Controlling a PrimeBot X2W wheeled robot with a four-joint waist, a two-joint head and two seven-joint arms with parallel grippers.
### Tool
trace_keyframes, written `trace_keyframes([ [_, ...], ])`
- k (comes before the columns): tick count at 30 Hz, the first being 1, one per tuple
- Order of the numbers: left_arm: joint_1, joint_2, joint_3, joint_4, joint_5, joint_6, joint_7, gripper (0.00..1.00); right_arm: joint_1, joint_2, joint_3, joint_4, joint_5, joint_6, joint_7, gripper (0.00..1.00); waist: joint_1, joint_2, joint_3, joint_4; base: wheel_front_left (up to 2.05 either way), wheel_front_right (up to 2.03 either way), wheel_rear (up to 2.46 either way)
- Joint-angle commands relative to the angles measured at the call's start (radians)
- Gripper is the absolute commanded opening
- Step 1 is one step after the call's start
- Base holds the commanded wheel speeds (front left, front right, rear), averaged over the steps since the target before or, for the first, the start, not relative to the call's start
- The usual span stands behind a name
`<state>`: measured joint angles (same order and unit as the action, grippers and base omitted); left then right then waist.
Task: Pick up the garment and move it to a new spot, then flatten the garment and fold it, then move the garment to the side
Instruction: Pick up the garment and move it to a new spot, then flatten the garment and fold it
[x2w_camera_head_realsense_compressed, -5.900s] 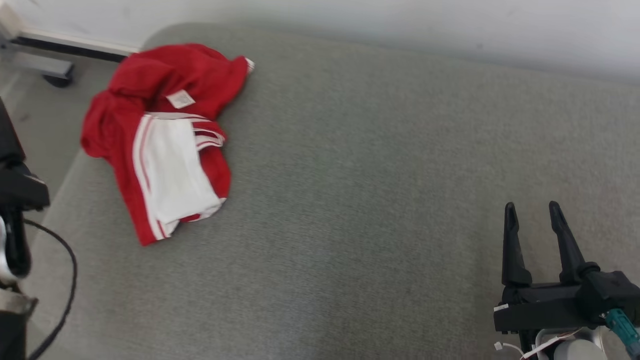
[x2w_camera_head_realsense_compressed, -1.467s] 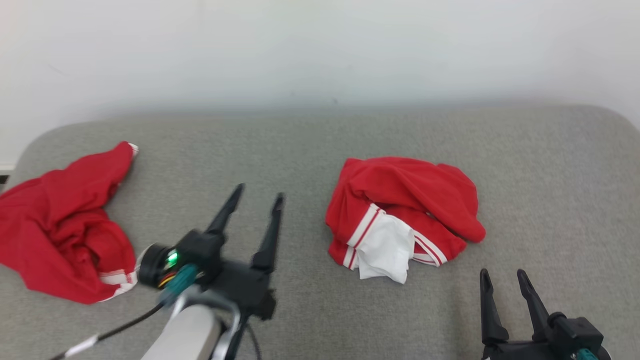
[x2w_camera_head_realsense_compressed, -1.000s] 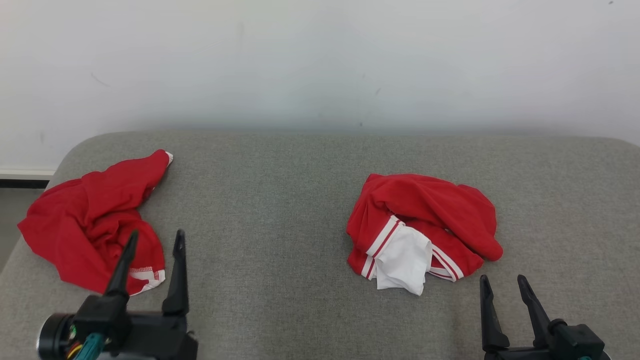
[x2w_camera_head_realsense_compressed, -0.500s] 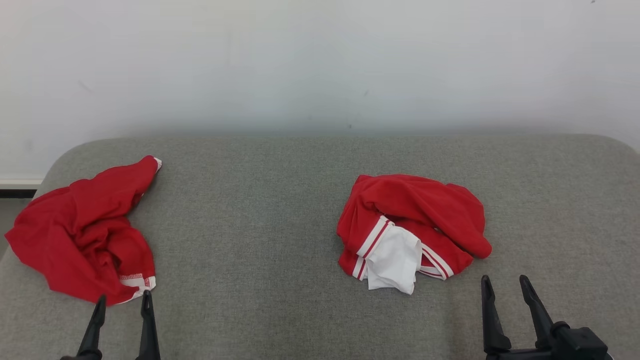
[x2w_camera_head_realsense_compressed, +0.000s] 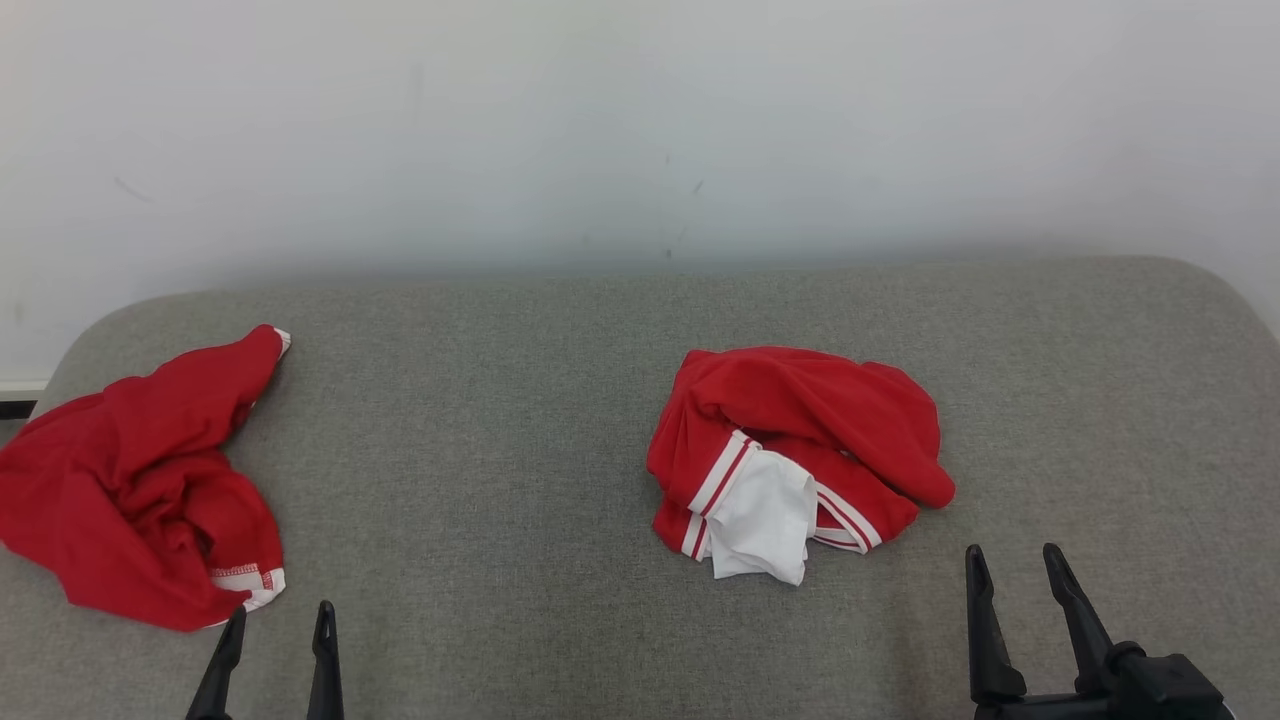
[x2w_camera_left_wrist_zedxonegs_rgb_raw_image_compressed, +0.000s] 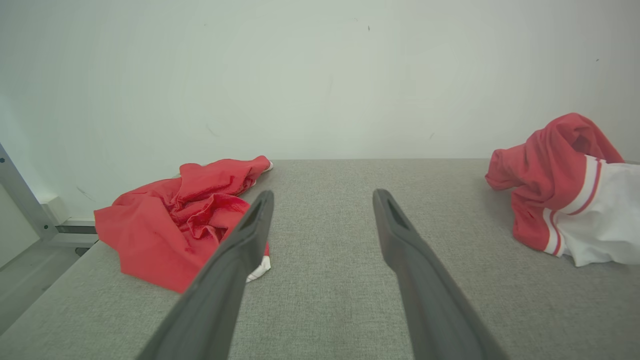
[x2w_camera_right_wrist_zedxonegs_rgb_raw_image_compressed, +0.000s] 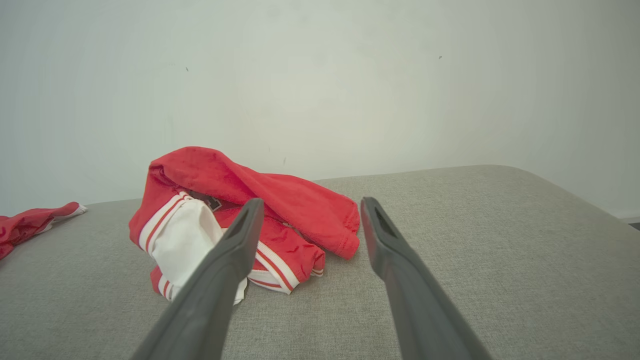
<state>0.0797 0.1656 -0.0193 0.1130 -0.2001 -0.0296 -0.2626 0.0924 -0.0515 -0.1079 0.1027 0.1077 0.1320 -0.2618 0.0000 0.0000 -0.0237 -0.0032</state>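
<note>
My left pincer (x2w_camera_head_realsense_compressed: 279, 612): released, the two dark fingers spread wide with nothing between them, low at the near left of the grey cushion (x2w_camera_head_realsense_compressed: 500, 450).
My right pincer (x2w_camera_head_realsense_compressed: 1012, 555): released too, fingers apart and holding nothing, at the near right of the same cushion, fingertips pointing toward the wall (x2w_camera_head_realsense_compressed: 640, 120).
Closest to my left fingers: a crumpled red garment (x2w_camera_head_realsense_compressed: 130, 490), just beyond and to the left of my fingertips, its white-trimmed hem on the side nearest me; it lies at the cushion's left end.
Ahead of my right fingers: the red-and-white garment (x2w_camera_head_realsense_compressed: 800, 430), bunched in a heap a little right of the cushion's middle, ahead and to the left of my right pincer and clear of it.
How that heap lies: red cloth folded over the far side, a white panel edged with red and white stripes spilling toward me.
Between the two garments: a wide stretch of grey fabric; they lie well apart.
Backdrop: a pale wall rising behind the cushion's far edge.
</note>
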Motion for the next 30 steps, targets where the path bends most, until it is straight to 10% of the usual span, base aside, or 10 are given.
trace_keyframes([
  [1, -0.005, -0.005, 0.005, 0.006, 0.012, -0.008, -0.003, 1.00, 0.010, 0.002, -0.001, -0.003, -0.004, -0.003, -0.005, 1.00, 0.0000, 0.0000, 0.000, -0.003, 0.00, 0.00, 0.00],
  [30, -0.022, -0.017, 0.018, 0.047, 0.081, -0.064, -0.003, 1.00, 0.012, 0.002, -0.003, 0.007, 0.002, -0.003, -0.005, 1.00, 0.0000, 0.0000, -0.010, -0.001, 0.00, 0.00, 0.00],
])
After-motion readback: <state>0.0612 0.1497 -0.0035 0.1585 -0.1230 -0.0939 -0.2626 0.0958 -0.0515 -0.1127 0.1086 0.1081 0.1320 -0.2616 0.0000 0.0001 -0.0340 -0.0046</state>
